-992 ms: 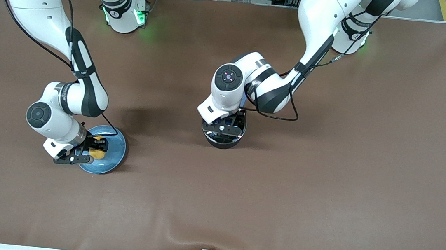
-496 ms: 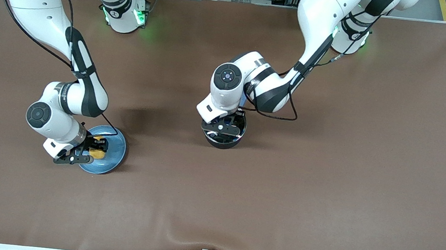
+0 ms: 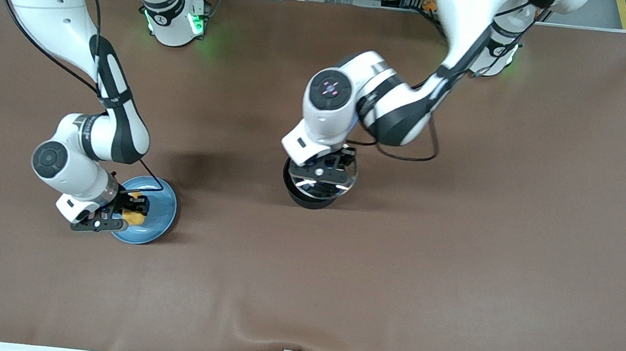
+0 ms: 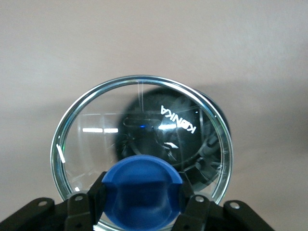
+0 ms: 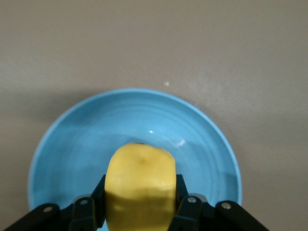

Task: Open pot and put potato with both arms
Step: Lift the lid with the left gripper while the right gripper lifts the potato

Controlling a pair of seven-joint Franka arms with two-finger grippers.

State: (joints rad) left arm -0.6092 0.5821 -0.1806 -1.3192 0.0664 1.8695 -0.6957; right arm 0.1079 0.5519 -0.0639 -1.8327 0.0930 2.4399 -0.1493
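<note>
While the left pincer [image 4: 142,204] pinches the blue knob [image 4: 142,185] and holds the glass lid [image 3: 327,180] just above the pot [image 3: 308,195] mid-desk, the right pincer [image 5: 139,207] is clamped on the potato [image 5: 139,185], right over the blue plate [image 3: 161,212] toward the right arm's end.

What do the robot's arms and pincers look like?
Both arms are glossy white with dark grey joints, round grey caps and thin black cables. Green lights glow at their bases. The left pincer and the right pincer are black, each with two stubby fingers fixed by small silver screws.
</note>
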